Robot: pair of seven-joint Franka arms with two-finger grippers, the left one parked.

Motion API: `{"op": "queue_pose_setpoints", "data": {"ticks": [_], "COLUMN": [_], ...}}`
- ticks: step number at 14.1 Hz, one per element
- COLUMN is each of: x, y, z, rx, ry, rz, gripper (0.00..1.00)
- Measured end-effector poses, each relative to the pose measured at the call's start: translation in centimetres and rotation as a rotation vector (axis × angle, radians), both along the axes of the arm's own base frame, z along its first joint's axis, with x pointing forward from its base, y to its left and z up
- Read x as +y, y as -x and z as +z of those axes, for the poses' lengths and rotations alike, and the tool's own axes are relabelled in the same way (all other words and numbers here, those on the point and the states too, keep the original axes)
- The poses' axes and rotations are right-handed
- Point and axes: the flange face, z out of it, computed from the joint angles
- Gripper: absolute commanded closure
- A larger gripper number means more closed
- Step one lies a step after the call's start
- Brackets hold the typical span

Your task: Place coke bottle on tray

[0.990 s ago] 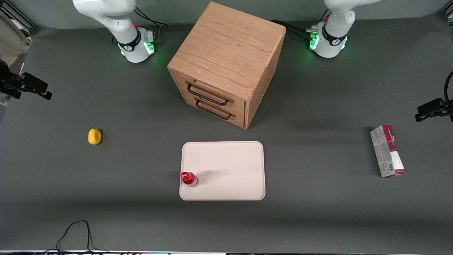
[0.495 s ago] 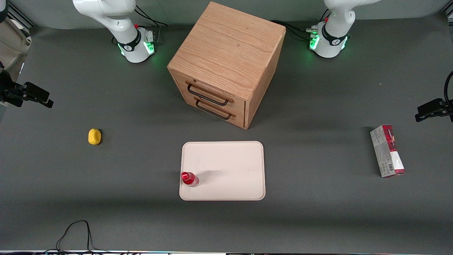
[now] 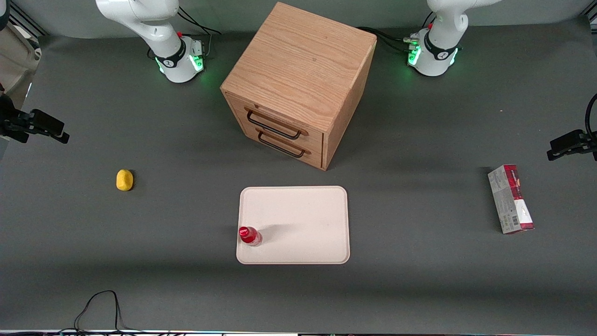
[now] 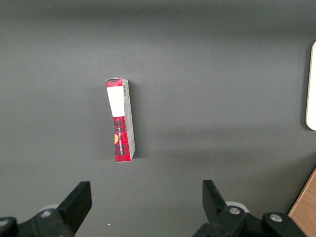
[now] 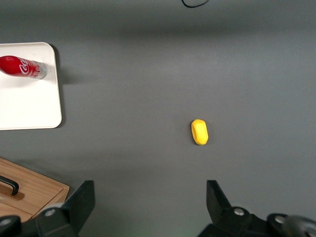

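Tool (image 5: 148,205): fingers spread wide, holding nothing, high above the bench (image 3: 419,280).
Coke bottle (image 3: 249,235): upright on the tray (image 3: 303,219), well apart from the tool.

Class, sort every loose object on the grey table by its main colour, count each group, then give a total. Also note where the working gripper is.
Red: 2 (small red coke bottle, red-and-grey rectangular carton)
Yellow: 1 (small yellow oval lump)
Cream: 1 (flat cream tray)
Wood brown: 1 (wooden drawer cabinet)
Total: 5
The gripper, fingers open, hangs above bare table near the lump.
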Motion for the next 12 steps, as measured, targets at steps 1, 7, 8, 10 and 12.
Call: {"op": "queue_pose_setpoints", "data": {"ticks": [1, 7, 8, 10, 12], "x": [0.00, -0.24, -0.25, -0.24, -0.23], "y": [0.06, 0.29, 0.31, 0.34, 0.38], "z": [-0.02, 0.01, 0.00, -0.01, -0.02], "rx": [0.005, 0.017, 0.019, 0.022, 0.024], "ry": [0.000, 0.001, 0.001, 0.001, 0.001], "rz": [0.000, -0.004, -0.005, -0.004, -0.004], "gripper": [0.00, 0.00, 0.00, 0.00, 0.00]}}
